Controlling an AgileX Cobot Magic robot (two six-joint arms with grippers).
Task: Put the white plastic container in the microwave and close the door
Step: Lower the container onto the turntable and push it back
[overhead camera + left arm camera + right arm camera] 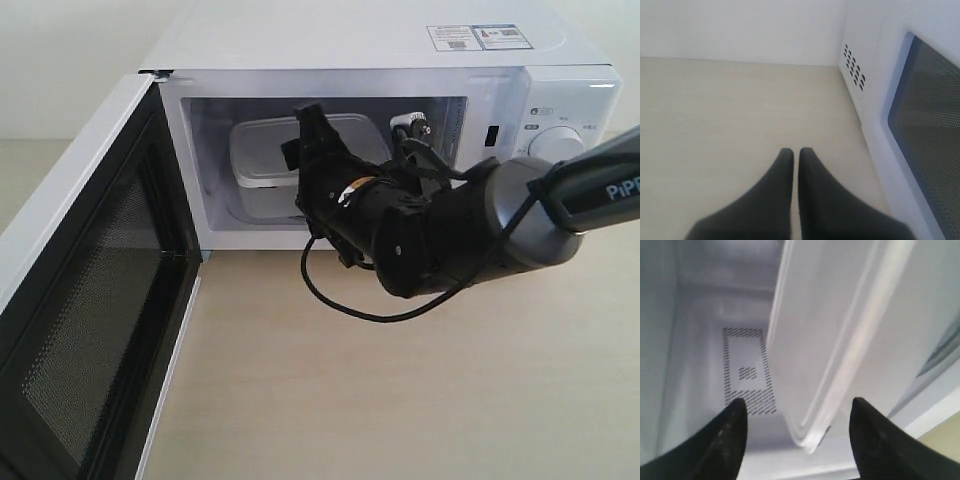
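The white microwave (400,50) stands with its door (90,300) swung wide to the left, black mesh inner face showing. The white plastic container (262,155) rests inside the cavity, toward its left side. My right gripper (303,135) is at the cavity mouth, just in front of the container. In the right wrist view the right gripper (798,402) is open, and a corner of the container (830,330) lies between the fingers with a gap on each side. My left gripper (795,151) is shut on nothing above the table, beside the door's outer face (930,125).
A pale wooden table (400,400) extends in front of the microwave. A round knob (556,148) sits on the right panel. A black cable loop (330,295) hangs under the right arm. Side vents (854,67) show in the left wrist view.
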